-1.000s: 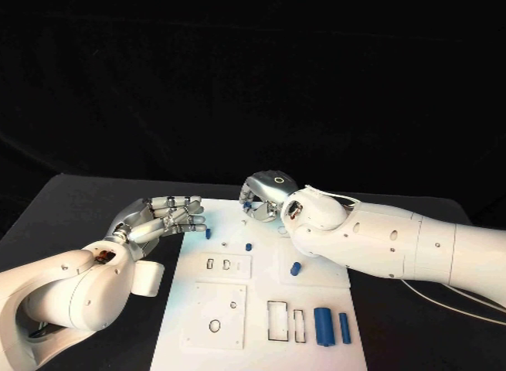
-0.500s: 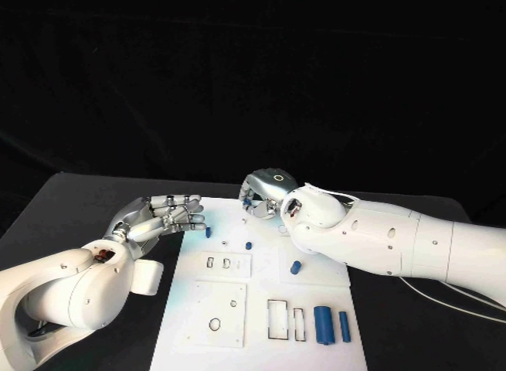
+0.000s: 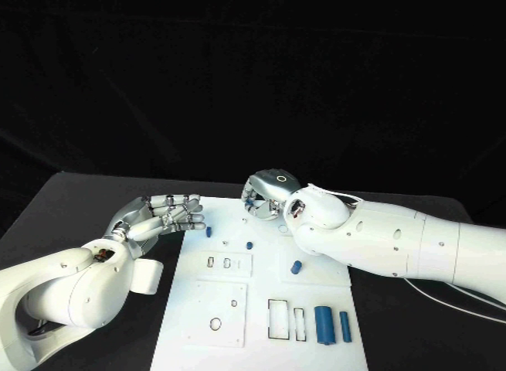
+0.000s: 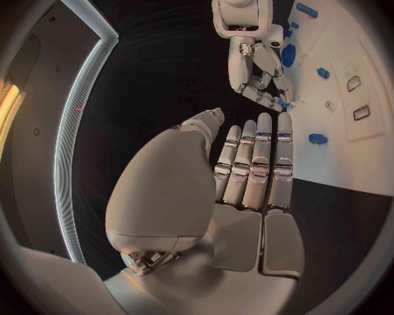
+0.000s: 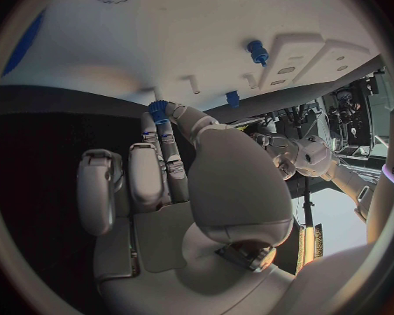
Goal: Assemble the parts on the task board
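Observation:
The white task board (image 3: pixel 264 297) lies in the middle of the black table. My right hand (image 3: pixel 264 199) hovers over the board's far end and pinches a small blue part (image 5: pixel 157 110) between thumb and a fingertip. My left hand (image 3: pixel 158 219) hangs at the board's far left edge with its fingers (image 4: pixel 253 154) stretched side by side, holding nothing. A blue peg (image 3: pixel 208 231) stands just right of those fingertips. More blue parts lie on the board: a small one (image 3: pixel 248 246), a short one (image 3: pixel 296 268), and two cylinders (image 3: pixel 322 325) at the near right.
The board carries raised white blocks with slots (image 3: pixel 220 263), a round hole (image 3: pixel 215 325) and two rectangular recesses (image 3: pixel 277 319). My right forearm (image 3: pixel 409 243) lies across the board's right side. Black table (image 3: pixel 86 209) surrounds the board.
My right hand and forearm have shifted slightly to the right, still pinching the blue part. The left hand has stayed in place.

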Motion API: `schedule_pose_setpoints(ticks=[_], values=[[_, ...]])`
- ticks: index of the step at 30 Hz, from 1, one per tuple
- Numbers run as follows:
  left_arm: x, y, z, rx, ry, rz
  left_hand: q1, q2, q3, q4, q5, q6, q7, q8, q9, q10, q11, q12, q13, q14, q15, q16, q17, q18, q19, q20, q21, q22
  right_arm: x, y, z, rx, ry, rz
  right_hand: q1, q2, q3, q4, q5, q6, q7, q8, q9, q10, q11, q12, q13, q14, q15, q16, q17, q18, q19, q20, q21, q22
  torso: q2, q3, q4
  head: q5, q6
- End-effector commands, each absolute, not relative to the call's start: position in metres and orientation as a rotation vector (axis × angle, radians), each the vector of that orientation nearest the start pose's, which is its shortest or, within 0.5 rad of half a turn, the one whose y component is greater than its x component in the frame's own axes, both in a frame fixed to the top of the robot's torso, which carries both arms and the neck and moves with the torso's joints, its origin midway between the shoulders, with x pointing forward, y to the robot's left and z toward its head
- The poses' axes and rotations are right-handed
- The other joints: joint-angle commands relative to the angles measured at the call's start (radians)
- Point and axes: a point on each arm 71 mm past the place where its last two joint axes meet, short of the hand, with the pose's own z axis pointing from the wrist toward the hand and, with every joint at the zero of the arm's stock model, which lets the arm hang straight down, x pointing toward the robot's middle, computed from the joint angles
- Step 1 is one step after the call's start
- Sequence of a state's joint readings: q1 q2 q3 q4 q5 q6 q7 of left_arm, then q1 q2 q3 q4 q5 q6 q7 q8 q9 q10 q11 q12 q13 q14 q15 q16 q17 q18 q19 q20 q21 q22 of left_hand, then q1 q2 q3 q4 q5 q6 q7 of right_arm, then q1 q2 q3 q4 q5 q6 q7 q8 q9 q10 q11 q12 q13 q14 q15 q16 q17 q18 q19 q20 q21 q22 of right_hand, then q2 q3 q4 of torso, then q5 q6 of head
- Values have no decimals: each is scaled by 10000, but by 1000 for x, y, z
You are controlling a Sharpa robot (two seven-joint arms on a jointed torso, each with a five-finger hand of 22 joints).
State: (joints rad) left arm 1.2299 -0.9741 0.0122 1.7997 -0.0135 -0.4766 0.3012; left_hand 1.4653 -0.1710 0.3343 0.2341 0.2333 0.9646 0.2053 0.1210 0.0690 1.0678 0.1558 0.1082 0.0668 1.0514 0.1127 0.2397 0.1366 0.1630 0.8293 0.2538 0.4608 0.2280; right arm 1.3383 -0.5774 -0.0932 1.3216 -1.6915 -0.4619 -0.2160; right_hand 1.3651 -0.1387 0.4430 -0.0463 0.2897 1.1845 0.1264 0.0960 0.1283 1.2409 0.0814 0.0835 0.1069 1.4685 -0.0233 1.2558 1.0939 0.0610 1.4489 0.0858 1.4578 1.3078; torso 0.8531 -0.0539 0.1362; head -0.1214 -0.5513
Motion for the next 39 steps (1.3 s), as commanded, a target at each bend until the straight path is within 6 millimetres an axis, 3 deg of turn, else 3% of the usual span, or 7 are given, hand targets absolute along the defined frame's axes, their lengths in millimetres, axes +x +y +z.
schedule_pose_setpoints(ticks=[1, 17, 23, 32, 35, 36, 39], values=[[448, 199, -130, -11191, 14209, -15436, -78, -17, 11, -11, -38, 11, 47, -61, -15, -49, 43, -60, -9, -15, 63, -38, 14, 177, -49, -16, 67, 15, 532, -124, -138, -3483, 13983, 4785, -35, -12, -2, 37, 23, -12, -12, -24, 10, 266, -251, 60, 321, 284, 18, 63, 11, -194, 41, 8, 65, 781, 7, -6, 13, -11, -6], [448, 200, -130, -11226, 14215, -15372, -76, -9, 12, -22, -37, 10, 52, -78, -14, -56, 49, -84, -8, -25, 69, -55, 16, 175, -70, -14, 80, 23, 530, -125, -137, -3445, 13843, 4878, -78, -56, -17, 57, 14, -49, -3, -49, 18, 239, -238, 33, 328, 277, 24, 78, 11, -195, 41, 13, 71, 794, 9, -11, 26, -19, -13], [449, 201, -130, -11247, 14206, -15328, -74, -7, 13, -23, -37, 10, 52, -80, -14, -57, 49, -87, -7, -26, 70, -57, 16, 174, -73, -14, 82, 24, 527, -126, -136, -3394, 13661, 4982, -90, -70, -23, 62, 14, -58, -1, -56, 20, 237, -237, 29, 331, 277, 26, 86, 16, -199, 52, 15, 83, 814, 14, -12, 21, 52, -24], [449, 202, -130, -11272, 14181, -15264, -73, -4, 15, -25, -36, 10, 52, -82, -14, -57, 50, -90, -7, -27, 70, -59, 16, 174, -76, -14, 84, 25, 526, -127, -136, -3342, 13559, 5019, -166, -137, -45, 112, -76, -129, 17, -104, 28, 185, -217, -19, 338, 266, 43, 102, 4, -202, 56, 29, 93, 837, 17, -17, 31, 14, -24], [449, 202, -130, -11272, 14184, -15266, -74, -2, 14, -27, -36, 9, 54, -86, -14, -58, 51, -95, -7, -28, 71, -63, 17, 174, -81, -13, 87, 27, 526, -127, -136, -3323, 13578, 4983, -326, -249, -59, 234, -415, -386, 133, -256, -6, -190, -108, -206, 253, 218, 147, 37, -127, -163, -76, 87, -21, 659, 15, -23, 32, -4, -15], [449, 202, -130, -11272, 14186, -15267, -74, -2, 14, -27, -36, 9, 54, -86, -14, -58, 51, -95, -7, -28, 71, -63, 17, 174, -81, -13, 87, 27, 527, -127, -136, -3320, 13590, 4969, -470, -415, -96, 341, -754, -813, 298, -357, -93, -683, 49, -231, 128, 107, 279, -199, -479, -75, -364, 186, -286, 242, 17, -26, 32, -7, -9], [449, 202, -130, -11274, 14192, -15265, -76, -3, 13, -28, -37, 6, 57, -92, -14, -61, 53, -101, -7, -31, 73, -67, 17, 173, -87, -13, 90, 29, 527, -127, -136, -3323, 13611, 4956, -609, -646, -396, 500, -962, -1519, 399, -357, -243, -1485, 242, -233, -70, -141, 407, -798, -1324, 155, -1039, 339, -961, -764, 18, -24, 45, -18, -16]])
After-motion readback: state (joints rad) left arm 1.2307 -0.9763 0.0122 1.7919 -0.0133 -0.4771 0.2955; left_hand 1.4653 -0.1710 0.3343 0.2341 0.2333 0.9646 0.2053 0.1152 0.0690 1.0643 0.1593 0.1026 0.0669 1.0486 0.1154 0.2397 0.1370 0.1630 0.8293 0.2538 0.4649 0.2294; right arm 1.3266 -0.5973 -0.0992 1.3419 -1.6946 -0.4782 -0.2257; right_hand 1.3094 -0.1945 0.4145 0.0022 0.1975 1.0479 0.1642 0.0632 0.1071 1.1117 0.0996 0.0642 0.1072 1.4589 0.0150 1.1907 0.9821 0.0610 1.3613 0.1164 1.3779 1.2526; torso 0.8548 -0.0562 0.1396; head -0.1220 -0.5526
